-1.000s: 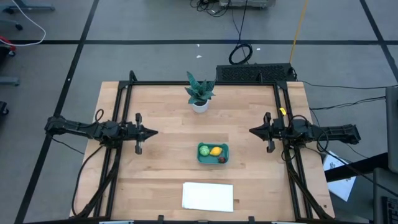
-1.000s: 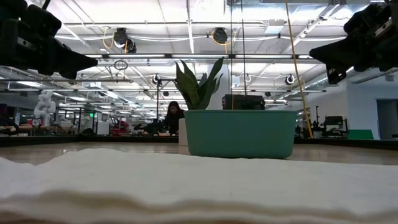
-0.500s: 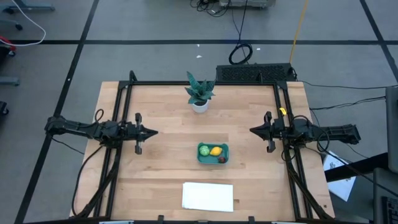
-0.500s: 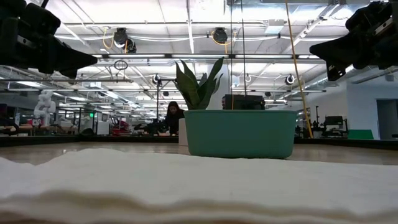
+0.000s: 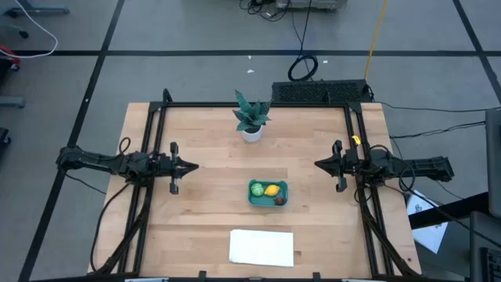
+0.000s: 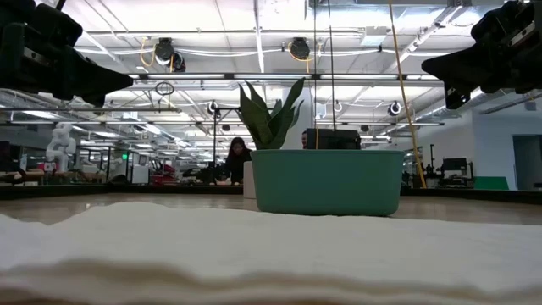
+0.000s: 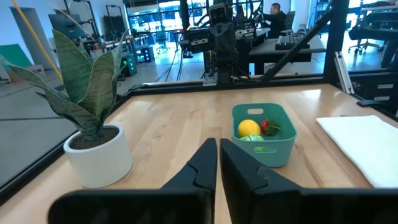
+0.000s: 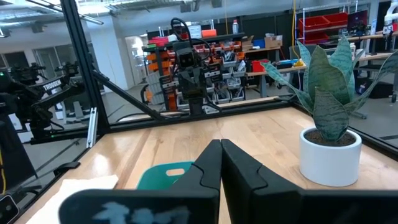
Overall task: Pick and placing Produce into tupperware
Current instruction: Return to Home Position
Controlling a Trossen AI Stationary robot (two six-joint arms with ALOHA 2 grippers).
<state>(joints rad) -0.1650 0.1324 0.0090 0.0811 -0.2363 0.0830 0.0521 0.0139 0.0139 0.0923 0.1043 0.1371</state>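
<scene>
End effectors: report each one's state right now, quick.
Left end effector: closed, holding nothing, at the left side of the table.
Right end effector: closed, holding nothing, at the right side of the table.

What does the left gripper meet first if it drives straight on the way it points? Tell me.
Probably the right gripper, facing it across the table. From the left gripper, the line seems to pass between the potted plant and the tupperware, touching neither.

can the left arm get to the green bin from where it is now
Probably yes. Only bare table lies between the left hand and the green bin; the potted plant and white sheet sit off to either side. The shut hand would have to open first.
</scene>
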